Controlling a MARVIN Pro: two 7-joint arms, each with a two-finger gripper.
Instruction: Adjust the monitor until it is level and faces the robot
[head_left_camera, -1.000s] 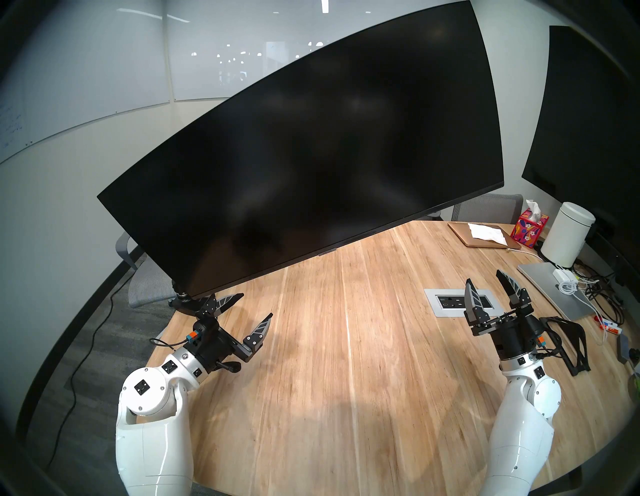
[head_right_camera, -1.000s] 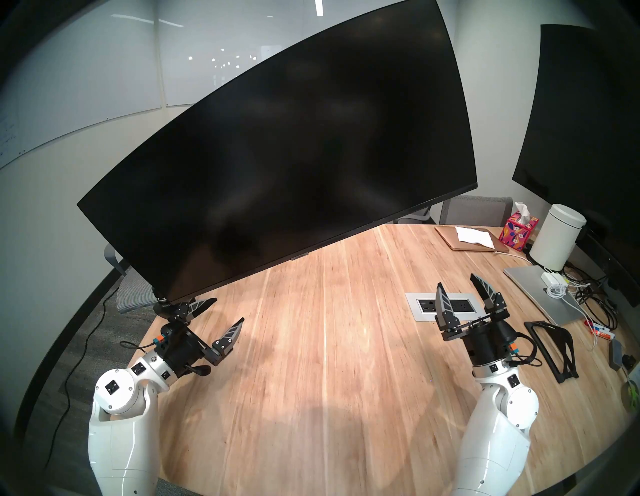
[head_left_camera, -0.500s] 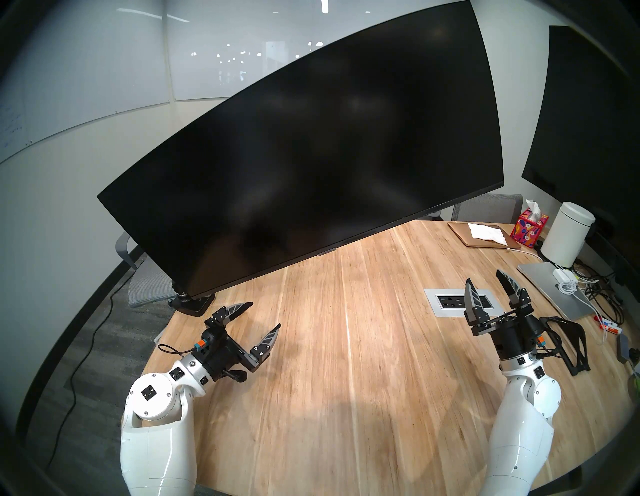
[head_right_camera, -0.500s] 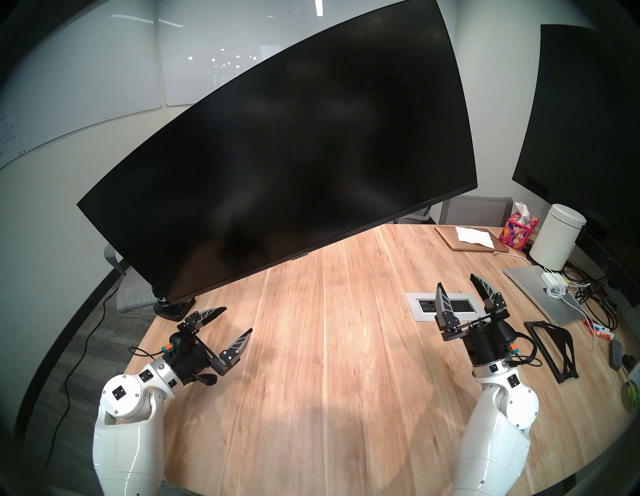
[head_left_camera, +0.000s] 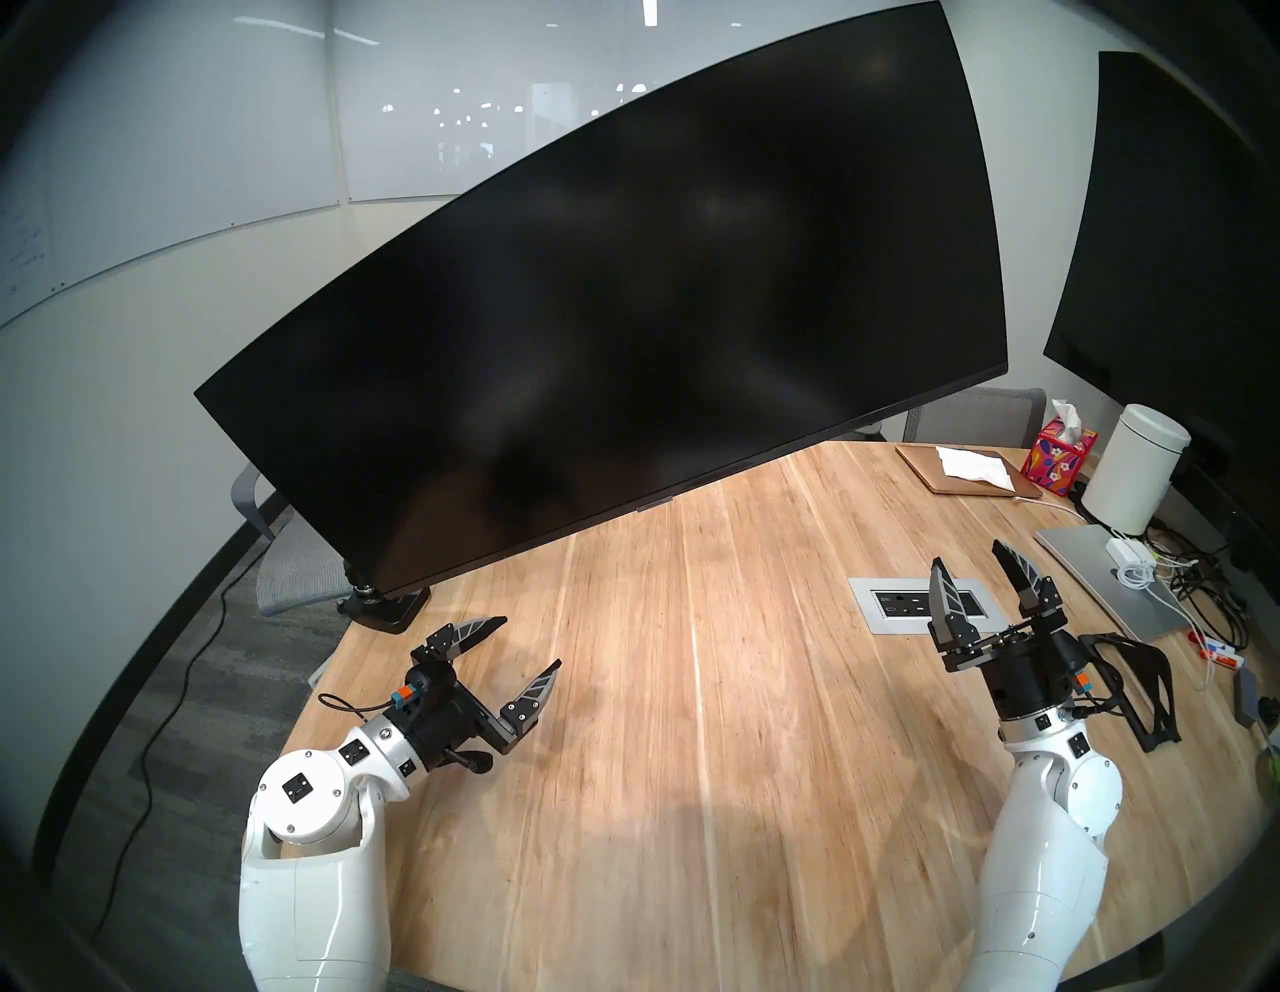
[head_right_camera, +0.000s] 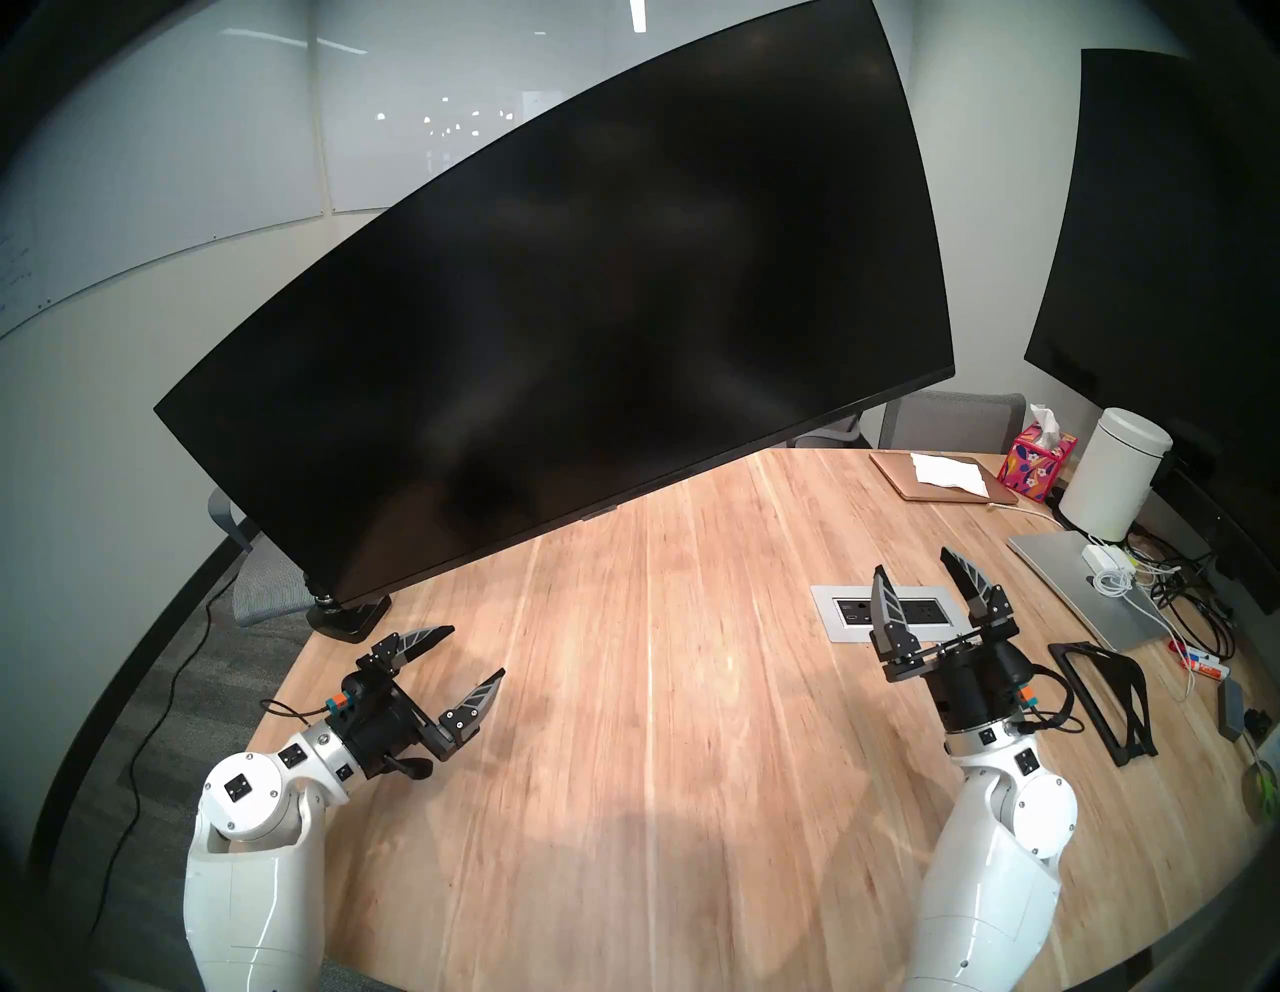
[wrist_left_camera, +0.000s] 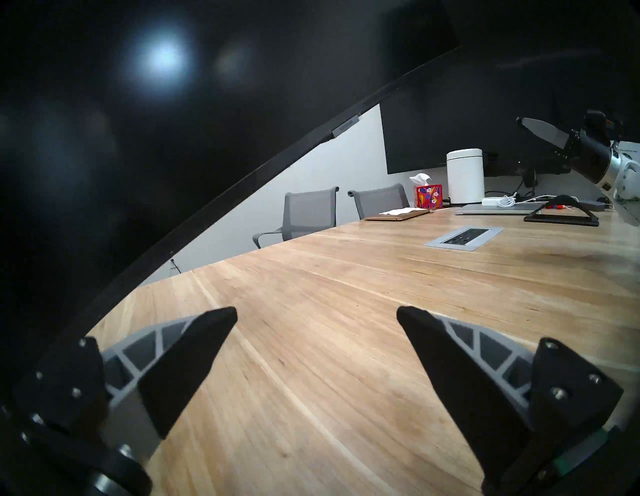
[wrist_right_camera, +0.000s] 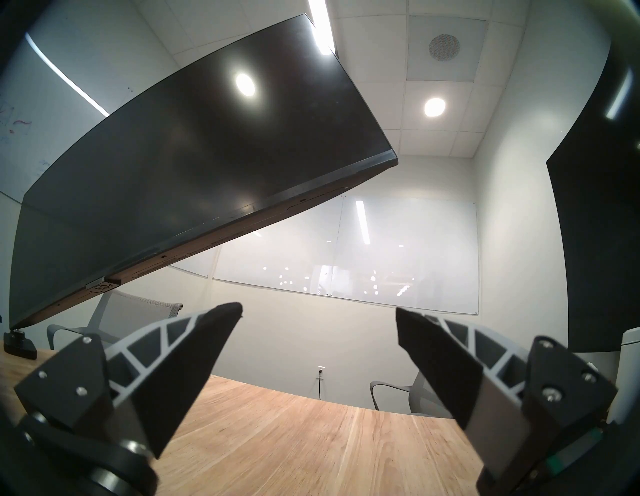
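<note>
Both white arms are being held up from the bottom corners, elbows bent. The left tool (head_left_camera: 516, 644) is being kept roughly level, pointed forward and toward the right, jaws spread wide with nothing being gripped. The right tool (head_left_camera: 970, 561) is being angled upward and forward, its jaws also being held apart and empty.

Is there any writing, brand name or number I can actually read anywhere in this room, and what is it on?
No text can be read.
Small tab at the monitor's bottom edge: markings too small and blurred.
Strip labels under that edge, seen from the right wrist: too small.
Whiteboard scribbles on the left wall: faint, unreadable.
Markers at the table's right: print too small.
Tissue box: flower pattern only.
</note>
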